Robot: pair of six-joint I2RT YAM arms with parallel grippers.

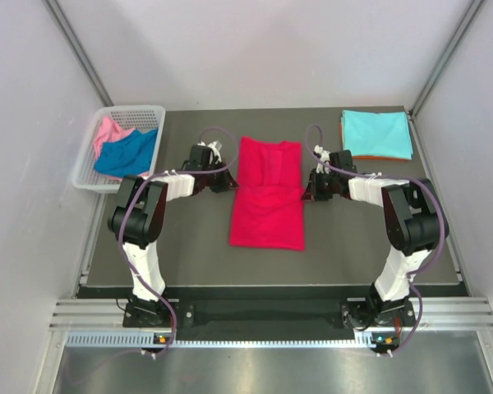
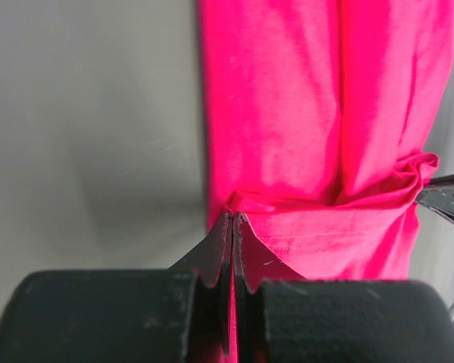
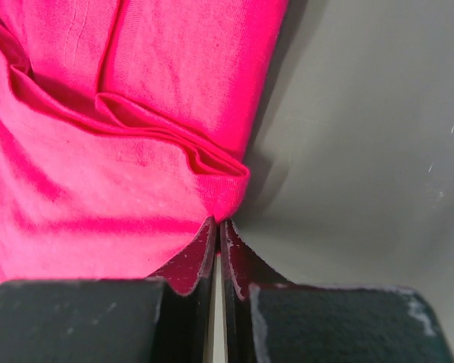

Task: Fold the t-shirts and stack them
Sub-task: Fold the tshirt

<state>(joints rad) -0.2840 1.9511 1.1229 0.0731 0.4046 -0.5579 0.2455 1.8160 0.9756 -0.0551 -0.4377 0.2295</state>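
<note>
Black fingertips filled the lower edge of both wrist views. In the left wrist view, the left gripper [image 2: 233, 218] had its jaws pressed together at the bottom centre. A sliver of red cloth showed between them, so it was pinching the left edge of the red t-shirt [image 2: 287, 151] just below a crosswise crease. In the right wrist view, the right gripper [image 3: 217, 221] was likewise pressed together, its tips touching a bunched corner of the same shirt. Whether any cloth was caught between them could not be told. Seen from above, the red shirt lay in the centre of the frame on the dark table [image 1: 189, 246]. It was a long strip with its sides folded in and its collar end toward the top. The two grippers met it at mid-length, one on its left edge and one on its right. In the upper right, a folded turquoise t-shirt [image 1: 376, 131] rested on an orange t-shirt [image 1: 370, 157], which showed only as a thin border. In the upper left, a white basket [image 1: 86, 182] at the table's edge held a crumpled blue t-shirt [image 1: 127, 153], with a pink t-shirt [image 1: 108, 131] above it in the frame.
</note>
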